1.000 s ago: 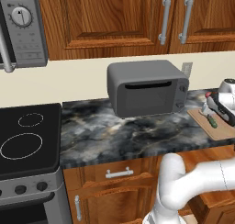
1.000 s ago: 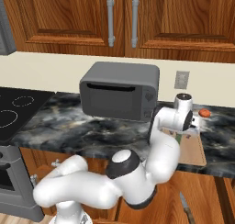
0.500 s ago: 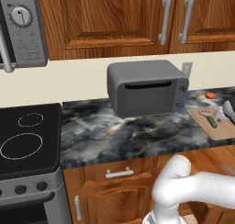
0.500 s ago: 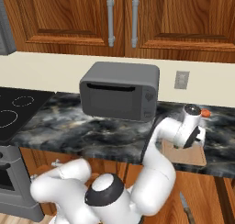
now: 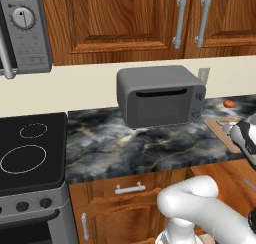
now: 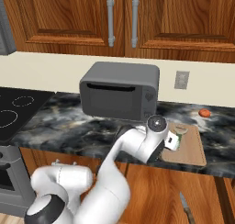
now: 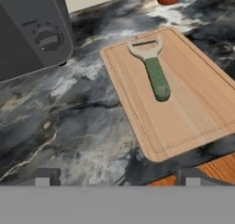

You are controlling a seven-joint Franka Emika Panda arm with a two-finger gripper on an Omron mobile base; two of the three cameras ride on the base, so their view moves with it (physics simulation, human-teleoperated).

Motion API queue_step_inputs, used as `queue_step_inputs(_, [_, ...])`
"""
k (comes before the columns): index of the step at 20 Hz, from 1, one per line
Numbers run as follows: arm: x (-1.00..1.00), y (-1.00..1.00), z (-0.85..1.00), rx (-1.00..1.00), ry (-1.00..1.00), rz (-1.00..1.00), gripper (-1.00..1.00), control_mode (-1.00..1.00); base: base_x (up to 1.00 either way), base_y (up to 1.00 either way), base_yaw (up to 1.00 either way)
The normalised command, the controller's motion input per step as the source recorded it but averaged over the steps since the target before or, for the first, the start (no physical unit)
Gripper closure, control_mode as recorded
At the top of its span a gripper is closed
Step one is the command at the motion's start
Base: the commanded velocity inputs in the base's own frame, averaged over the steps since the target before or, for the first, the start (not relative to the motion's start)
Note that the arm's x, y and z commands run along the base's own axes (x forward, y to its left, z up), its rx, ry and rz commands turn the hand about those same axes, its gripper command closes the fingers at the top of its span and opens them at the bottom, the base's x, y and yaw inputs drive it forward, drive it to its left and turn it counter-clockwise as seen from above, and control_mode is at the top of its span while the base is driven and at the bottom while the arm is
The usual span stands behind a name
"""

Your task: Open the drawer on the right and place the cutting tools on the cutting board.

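Observation:
The cutting board (image 7: 183, 103) lies on the dark marble counter, right of the toaster oven. A green-handled peeler (image 7: 156, 76), one of the cutting tools, rests on the board with its head toward the wall. My gripper (image 7: 117, 177) is open with nothing between its fingers, hovering over the counter near the board's front left corner. From the right base camera the gripper (image 6: 172, 140) sits at the left edge of the board (image 6: 190, 149). A silvery-grey slender tool (image 6: 186, 211) lies lower down, on the wood of the open drawer (image 6: 202, 195).
The grey toaster oven (image 6: 119, 90) stands just left of the board. Behind the board, near the wall, sits a small red-orange round thing (image 6: 204, 113). A black stove (image 5: 30, 148) is at the far left. Another drawer (image 5: 130, 189), shut, is under the counter.
The hand has come down and back from above the board toward its front left corner. Its jaws opened a little wider. The peeler stays on the board.

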Motion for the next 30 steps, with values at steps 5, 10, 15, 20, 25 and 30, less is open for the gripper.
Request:
queue_step_inputs(5, [0.0, 0.04, 0.44, 0.0, 0.63, -0.24, -1.0, -1.0, 0.0, 0.0, 0.0])
queue_step_inputs(10, [-0.05, -0.46, 0.08, 0.04, 0.87, -0.15, -1.0, -1.0, 0.0, 0.0, 0.0])
queue_step_inputs(15, [-0.05, -0.15, -0.04, 0.01, 0.23, -0.04, -1.0, -1.0, 0.0, 0.0, 0.0])
queue_step_inputs(20, [-0.52, -0.52, -0.4, 0.06, 0.0, 0.0, -1.0, -1.0, 0.0, 0.0, 0.0])
queue_step_inputs(25, [-0.96, -0.73, -0.64, 0.14, -0.04, 0.0, -1.0, -1.0, 0.0, 0.0, 0.0])
queue_step_inputs(30, [-0.83, -0.65, -0.41, 0.09, -0.09, 0.0, -1.0, -1.0, 0.0, 0.0, 0.0])
